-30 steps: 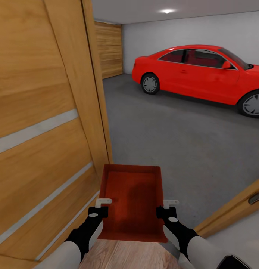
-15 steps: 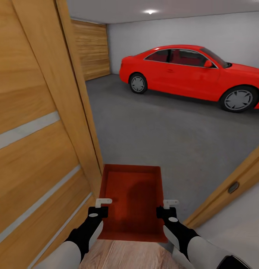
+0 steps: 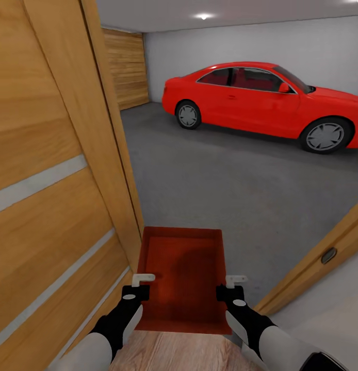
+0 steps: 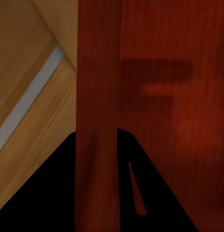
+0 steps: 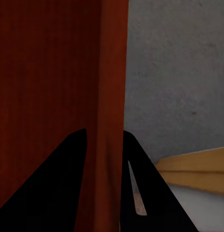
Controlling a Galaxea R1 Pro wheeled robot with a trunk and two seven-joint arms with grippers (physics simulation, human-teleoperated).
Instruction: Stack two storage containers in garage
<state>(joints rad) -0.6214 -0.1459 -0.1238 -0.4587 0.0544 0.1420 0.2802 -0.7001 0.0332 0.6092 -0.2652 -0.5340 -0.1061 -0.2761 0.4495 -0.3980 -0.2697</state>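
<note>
One orange-red storage container, a shallow open-top tray, hangs level in front of me at a doorway. My left gripper is shut on its left side wall and my right gripper is shut on its right side wall. In the left wrist view the container's wall runs between the dark fingers. The right wrist view shows the other wall pinched the same way. Beyond the tray spreads the garage's dark grey concrete floor.
A tall wooden door stands close on my left, almost touching the tray's left edge. A wooden door frame slants in at the right. A red car is parked at the back by the pale wall. Light wood planks lie under my wrists.
The whole picture has shifted, so the camera has turned a little to the right; the car sits further left in view. The tray and both grippers keep their places.
</note>
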